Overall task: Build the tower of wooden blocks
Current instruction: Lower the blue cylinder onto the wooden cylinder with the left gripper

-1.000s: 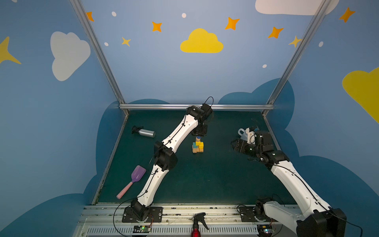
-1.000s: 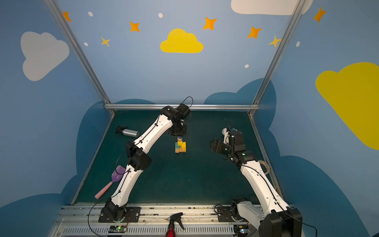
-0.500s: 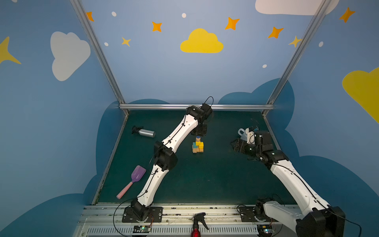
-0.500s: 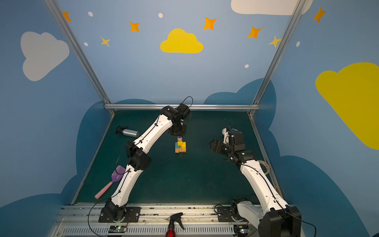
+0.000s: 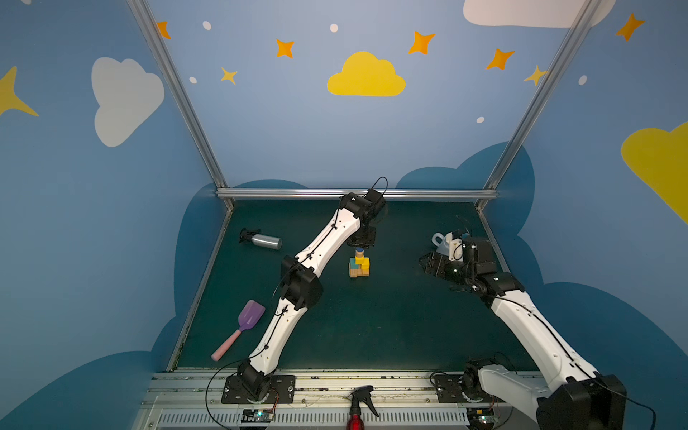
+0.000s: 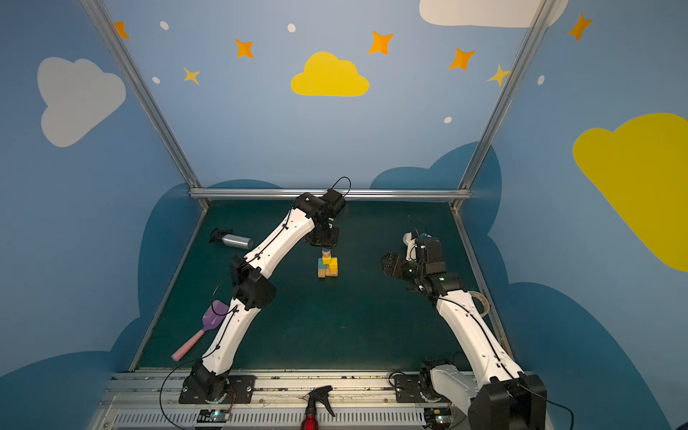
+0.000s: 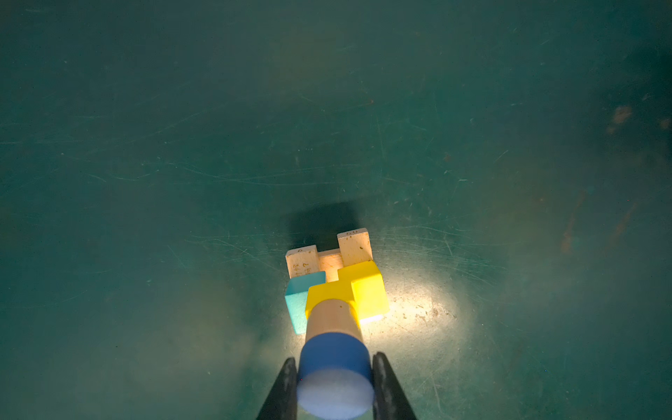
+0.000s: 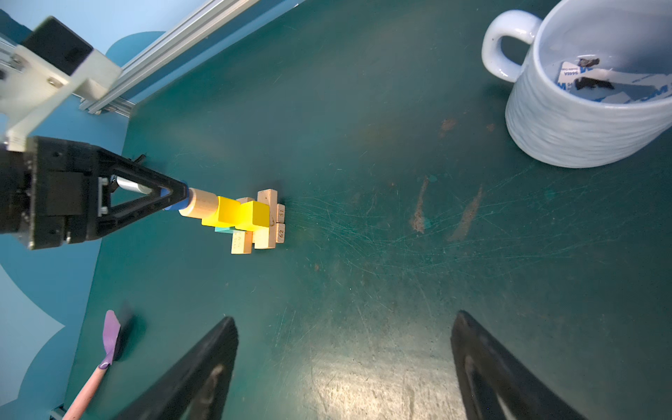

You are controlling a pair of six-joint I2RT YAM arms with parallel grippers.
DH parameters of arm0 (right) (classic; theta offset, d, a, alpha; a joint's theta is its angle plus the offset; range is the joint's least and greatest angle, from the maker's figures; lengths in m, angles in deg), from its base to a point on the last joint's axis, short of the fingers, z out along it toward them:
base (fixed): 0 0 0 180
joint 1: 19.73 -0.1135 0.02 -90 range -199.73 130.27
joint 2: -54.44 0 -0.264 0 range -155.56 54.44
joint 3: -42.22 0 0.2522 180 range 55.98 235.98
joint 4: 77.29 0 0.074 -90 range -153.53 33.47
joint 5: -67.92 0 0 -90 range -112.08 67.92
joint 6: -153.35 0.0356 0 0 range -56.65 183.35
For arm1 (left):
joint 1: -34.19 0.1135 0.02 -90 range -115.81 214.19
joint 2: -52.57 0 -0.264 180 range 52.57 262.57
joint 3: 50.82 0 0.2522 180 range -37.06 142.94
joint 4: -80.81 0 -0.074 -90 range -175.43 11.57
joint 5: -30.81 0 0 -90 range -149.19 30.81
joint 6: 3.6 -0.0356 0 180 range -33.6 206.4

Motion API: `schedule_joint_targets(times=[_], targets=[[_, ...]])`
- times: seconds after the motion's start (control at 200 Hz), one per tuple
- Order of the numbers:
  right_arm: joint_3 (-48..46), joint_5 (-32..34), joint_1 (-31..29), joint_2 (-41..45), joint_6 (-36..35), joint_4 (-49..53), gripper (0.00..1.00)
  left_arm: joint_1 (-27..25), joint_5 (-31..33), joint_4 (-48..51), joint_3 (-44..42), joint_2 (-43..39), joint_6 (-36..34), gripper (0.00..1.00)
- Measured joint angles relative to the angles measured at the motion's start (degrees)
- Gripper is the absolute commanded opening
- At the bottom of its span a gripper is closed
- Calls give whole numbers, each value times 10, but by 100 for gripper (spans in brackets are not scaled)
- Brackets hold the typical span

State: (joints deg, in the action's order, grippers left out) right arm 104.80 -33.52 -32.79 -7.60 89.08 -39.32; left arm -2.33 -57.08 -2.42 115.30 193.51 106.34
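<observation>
Across the dark green tabletop [image 5: 391, 327], big to small. My left arm [image 5: 327, 245] reaches from the left to mid-table, wrist pointing down over the tower [image 5: 359, 266]. My right arm [image 5: 528, 327] is at the right side, well apart from the tower. Then the pale mug [image 8: 582, 120], upright near the right edge toward the back, just beside my right wrist in both top views, with paper scraps inside. Then the silver spray bottle [image 5: 265, 241], on its side at back left. Then the purple scoop [image 5: 245, 324] with a pink handle, flat near the left edge, toward the front. Then the red spray bottle [image 5: 357, 409], on the front rail, off the mat.

The tower stands upright mid-table, slightly toward the back. Bottom up: tan planks [image 7: 354, 243] on the mat, then the teal cube [image 7: 296, 309] and one of the yellow cubes [image 7: 367, 291] side by side on them. The second yellow is on top, the tan cylinder [image 7: 332, 316] on that, and the blue cylinder [image 7: 334, 385] topmost.

My left gripper [image 7: 334, 358] is clenched on the blue cylinder, a finger against each side. The cylinder rests on the tan one as far as I can tell. My right gripper [image 8: 345, 317] is released, jaws spread wide with nothing between them. It hangs over bare mat, facing the tower.
</observation>
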Motion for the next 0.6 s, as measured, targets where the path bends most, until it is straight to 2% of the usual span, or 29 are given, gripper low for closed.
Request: schedule_joint_targets(times=[0.29, 0.601], targets=[[0, -1, 1, 0, 0, 0, 90, 0, 2, 0, 0, 1, 0, 18], [0, -2, 3, 0, 0, 0, 90, 0, 6, 0, 0, 1, 0, 25]])
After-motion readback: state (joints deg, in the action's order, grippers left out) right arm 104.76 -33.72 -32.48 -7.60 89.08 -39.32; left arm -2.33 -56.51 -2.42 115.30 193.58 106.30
